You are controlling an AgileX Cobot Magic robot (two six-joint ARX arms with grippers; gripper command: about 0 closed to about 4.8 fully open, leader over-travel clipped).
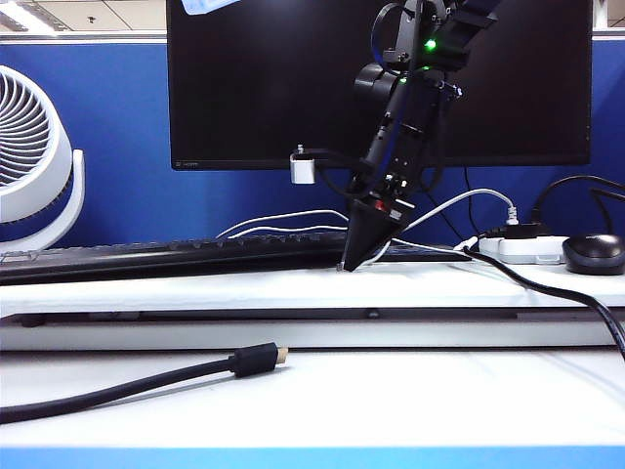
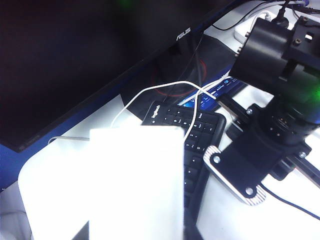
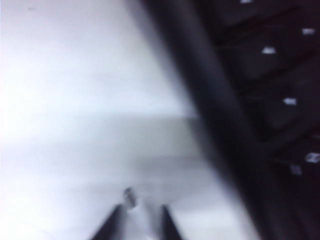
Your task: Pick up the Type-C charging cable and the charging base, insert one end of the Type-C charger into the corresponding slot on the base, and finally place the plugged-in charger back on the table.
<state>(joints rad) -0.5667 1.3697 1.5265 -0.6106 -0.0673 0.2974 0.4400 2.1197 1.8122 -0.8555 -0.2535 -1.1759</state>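
One monitor [image 1: 293, 78] fills the upper middle of the exterior view, above one white table [image 1: 391, 391] with a raised shelf [image 1: 195, 288]. One fan [image 1: 29, 156] stands at nine o'clock. One black keyboard [image 1: 146, 256] lies along the shelf. One thick black cable [image 1: 127, 386] lies on the table at seven o'clock. One power strip [image 1: 522, 249] and one mouse [image 1: 594, 252] sit at three o'clock. The right gripper [image 1: 354, 262] points down near the centre, its tip at the shelf by the keyboard's front edge. In its blurred wrist view the two fingers [image 3: 112, 227] stand a narrow gap apart, with something white and silver-tipped between them; whether they grip it cannot be told. The left gripper [image 2: 135, 232] is closed on the one base [image 2: 135, 185], which covers the lower left and middle of its wrist view; from outside the base [image 1: 303, 171] hangs before the monitor, at eleven o'clock of the right gripper. The thin white Type-C cable [image 2: 150, 92] loops over the keyboard's far end.
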